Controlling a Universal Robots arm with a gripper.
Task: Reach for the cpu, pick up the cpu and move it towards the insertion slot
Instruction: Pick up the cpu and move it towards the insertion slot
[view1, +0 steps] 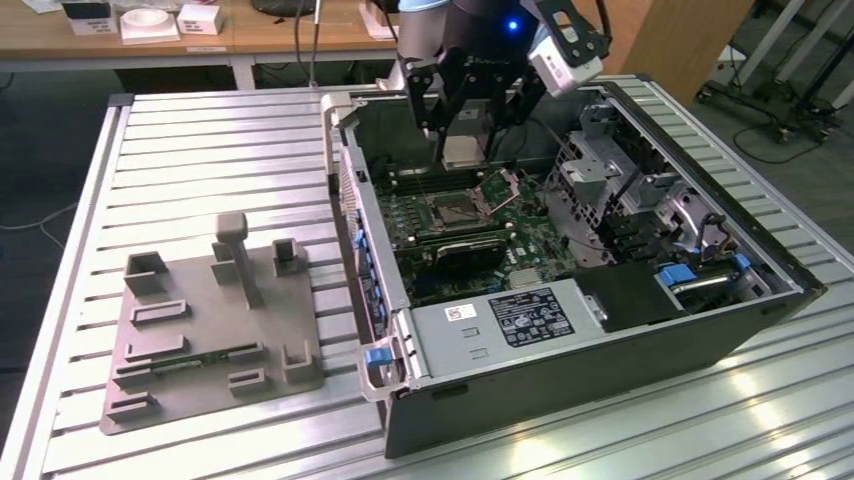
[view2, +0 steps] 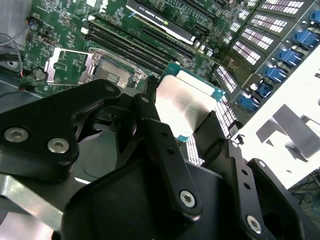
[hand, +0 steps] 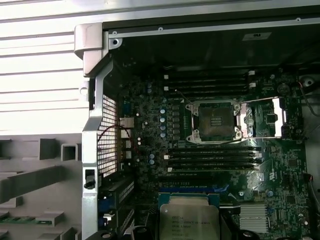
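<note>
Black linkage fingers of the gripper (view1: 463, 150) are clenched on the cpu (view1: 462, 150), holding it in the air inside the open computer case (view1: 747, 250), above the far part of the motherboard (view1: 454, 235). In the second wrist view a finger (view2: 165, 150) presses one edge of the chip (view2: 187, 107) and another finger presses the opposite edge. Its silvery top faces the wrist cameras, its flat underside faces the board, and, being square, it has no clear long axis. The insertion slot (view1: 454, 208) lies just below and nearer than the chip, on the exterior view's left of its raised load plate (view1: 507, 190); its dark centre is uncovered. In the first wrist view the socket (hand: 216, 121) sits between rows of memory slots (hand: 212, 159), well apart from the held chip (hand: 189, 220). A grey fixture tray (view1: 200, 320) rests on the slatted table (view1: 214, 150) at the exterior view's left of the case.
</note>
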